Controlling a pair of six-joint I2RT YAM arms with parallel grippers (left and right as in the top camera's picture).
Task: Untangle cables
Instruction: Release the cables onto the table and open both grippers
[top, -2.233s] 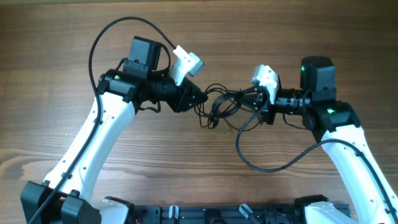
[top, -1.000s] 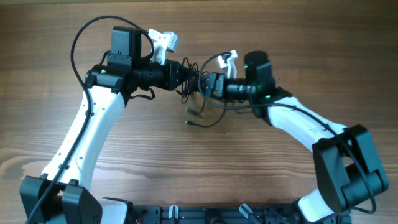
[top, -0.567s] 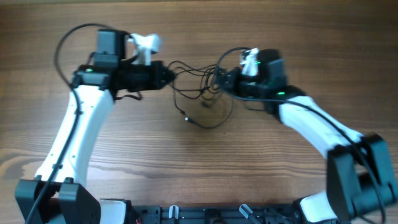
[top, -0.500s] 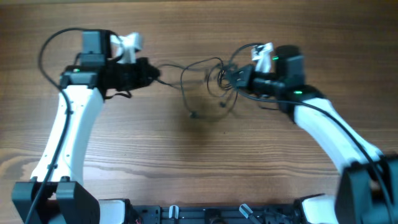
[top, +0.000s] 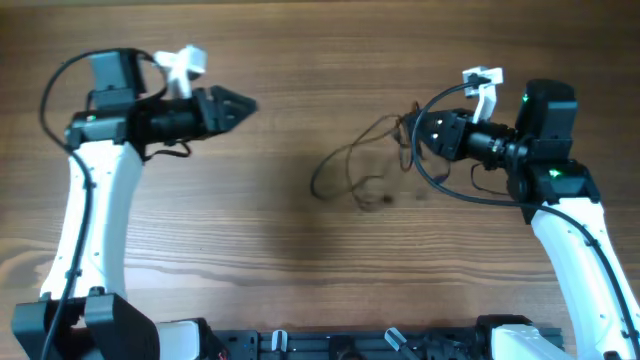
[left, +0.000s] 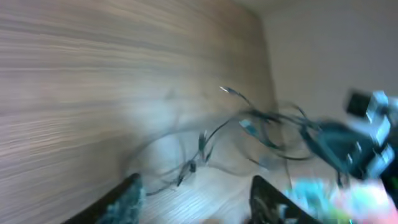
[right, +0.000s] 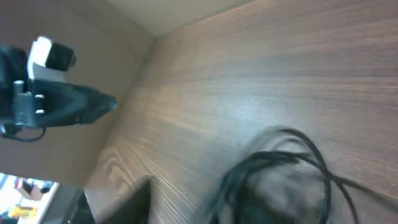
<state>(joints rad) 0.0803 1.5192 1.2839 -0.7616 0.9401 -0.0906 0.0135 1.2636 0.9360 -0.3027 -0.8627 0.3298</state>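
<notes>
The cables (top: 352, 172) are thin black cords, motion-blurred, trailing in loose loops from the table's middle up to my right gripper (top: 425, 130). In the right wrist view a dark blurred mass of cables (right: 267, 177) fills the lower middle. Only one finger shows there, at the lower left, so I cannot tell whether the jaws grip the cords. My left gripper (top: 240, 104) is far to the left, apart from the cables. The left wrist view shows my left gripper (left: 199, 196) with fingers spread and nothing between them, and the cables (left: 249, 127) ahead of it.
The wooden table (top: 300, 260) bears nothing else. A thicker black cable (top: 455, 190) wired to the right arm loops below the right gripper. Another such cable (top: 55, 85) arcs over the left arm. The arm bases stand at the front edge.
Both arms have swung apart. The cord that ran to my left gripper is gone from it, and the cables have shifted right and spread out beside my right gripper.
</notes>
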